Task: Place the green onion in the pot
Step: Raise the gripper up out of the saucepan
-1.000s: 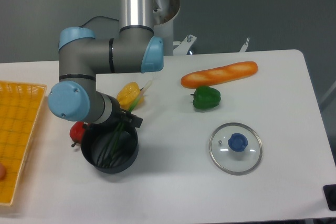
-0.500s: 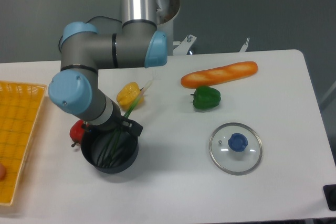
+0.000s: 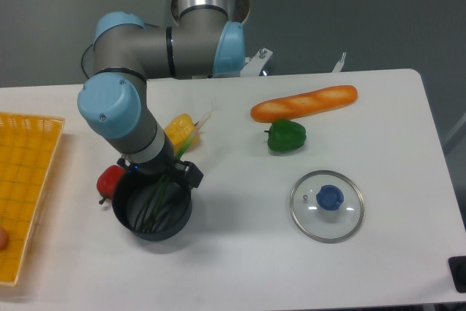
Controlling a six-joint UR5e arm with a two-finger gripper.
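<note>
Fixed camera, looking down on a white table point(image 3: 240, 267) from the front. A grey and blue robot arm is bent down over the near left part of the table, and its gripper point(image 3: 162, 172) is mostly hidden under the wrist, directly above the far rim of the pot point(image 3: 135, 220). Only a dark bracket is seen at the wrist's lower edge; the fingertips are hidden, so it cannot be told whether the jaws are open, closed, or clamped on anything.

The pot, a small round black pan, is seen just below and in front of the jaws. No handle is visible from this angle. The green onion point(image 3: 162, 196) is seen as a thin stalk lying on a slant: dark green strands are spread inside the pot below the jaws, while the pale end is seen beyond the jaws, up and to the right, across a yellow pepper point(image 3: 177, 129). Its long axis thus runs from the pot's inside, under the wrist, out over the far rim. The task is judged nearly done, though the pale end is not yet inside.

Left of the jaws a red vegetable point(image 3: 111, 180) is partly hidden behind the pot. Well to the right are a baguette point(image 3: 304, 103), a green bell pepper point(image 3: 285, 136) and a glass lid point(image 3: 327, 205) with a blue knob. A yellow basket point(image 3: 25, 180) is seen far left.
</note>
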